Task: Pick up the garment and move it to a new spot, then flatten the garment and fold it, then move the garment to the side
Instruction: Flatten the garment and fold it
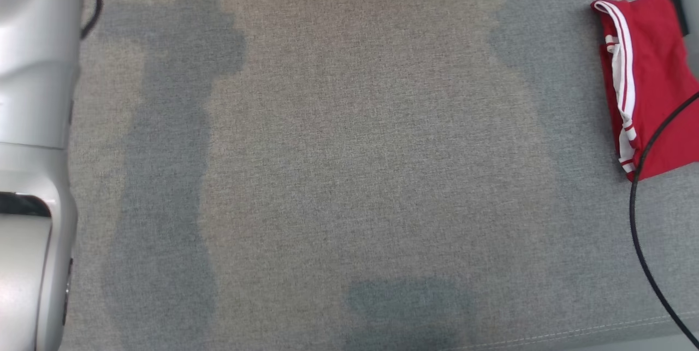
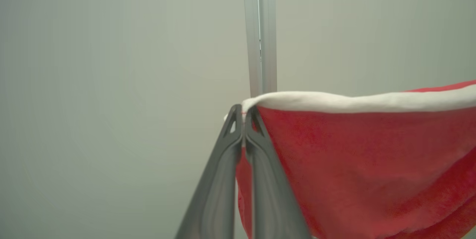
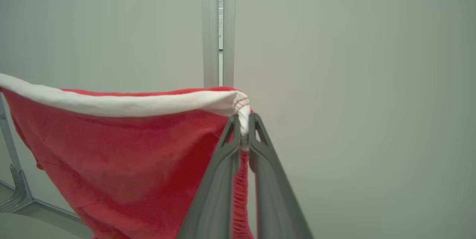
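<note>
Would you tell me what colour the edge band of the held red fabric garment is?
The edge band is white, clearest in the right wrist view.

Red garment [image 2: 353, 164] with white band [image 2: 353, 101] along top edge; suspended, band pulled taut and near level, body sagging below.
</note>
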{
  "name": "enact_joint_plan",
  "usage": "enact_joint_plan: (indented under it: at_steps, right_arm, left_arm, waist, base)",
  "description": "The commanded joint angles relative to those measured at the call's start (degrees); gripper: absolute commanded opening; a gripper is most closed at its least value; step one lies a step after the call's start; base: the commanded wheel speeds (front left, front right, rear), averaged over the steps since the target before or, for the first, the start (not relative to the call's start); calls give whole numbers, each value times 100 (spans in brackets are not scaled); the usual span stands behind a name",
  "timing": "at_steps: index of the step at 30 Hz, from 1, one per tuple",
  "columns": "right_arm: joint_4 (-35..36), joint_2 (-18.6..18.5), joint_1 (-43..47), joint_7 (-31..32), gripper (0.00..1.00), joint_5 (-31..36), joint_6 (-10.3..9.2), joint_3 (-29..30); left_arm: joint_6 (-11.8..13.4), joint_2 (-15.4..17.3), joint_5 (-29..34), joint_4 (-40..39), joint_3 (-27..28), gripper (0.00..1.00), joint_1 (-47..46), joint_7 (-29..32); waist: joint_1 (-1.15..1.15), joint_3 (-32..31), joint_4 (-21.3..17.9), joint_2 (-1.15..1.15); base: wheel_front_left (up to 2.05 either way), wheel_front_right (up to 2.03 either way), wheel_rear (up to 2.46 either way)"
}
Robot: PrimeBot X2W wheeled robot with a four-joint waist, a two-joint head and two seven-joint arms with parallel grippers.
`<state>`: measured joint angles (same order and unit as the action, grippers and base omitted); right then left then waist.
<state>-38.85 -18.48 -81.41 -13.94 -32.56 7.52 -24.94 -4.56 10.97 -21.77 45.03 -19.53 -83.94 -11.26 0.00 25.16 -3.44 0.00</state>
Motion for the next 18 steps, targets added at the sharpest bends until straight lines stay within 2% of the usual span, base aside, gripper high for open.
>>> enact_joint_plan:
  at_steps: [1, 5, 6, 11, 14, 18]
  right_arm:
    - [-244, 131, -97, -65, 0, -67, -6, -176]
    - [-534, 156, -29, -103, 0, -185, -7, -507]
    - [-676, 145, 180, -120, 0, -335, -6, -748]
    - [-538, -66, 886, -133, 0, -741, -6, -1210]
    - [-175, -225, 1637, -132, 0, -877, -6, -1300]
    - [312, -440, 2695, -134, 0, -741, -6, -1162]
  left_arm:
    - [-60, -63, -57, 359, -41, 0, 1, -51]
    - [-137, -188, -186, 876, -44, 0, 155, -140]
    - [-163, -257, -279, 1161, 0, 0, 320, -217]
    - [-247, -485, -616, 1607, 97, 0, 1008, -355]
    - [-275, -582, -729, 1571, 112, 0, 1655, -384]
    - [-281, -629, -739, 1118, 281, 0, 2710, -391]
  waist:
    - [0, 62, 25, 0]
    - [0, 158, 72, 0]
    - [0, 200, 94, 0]
    - [0, 272, 183, 0]
    - [0, 230, 217, 0]
    - [0, 92, 238, 0]
  base:
    - [0, 0, 0]
    - [0, 0, 0]
    - [0, 0, 0]
    - [0, 0, 0]
    - [0, 0, 0]
    - [0, 0, 0]
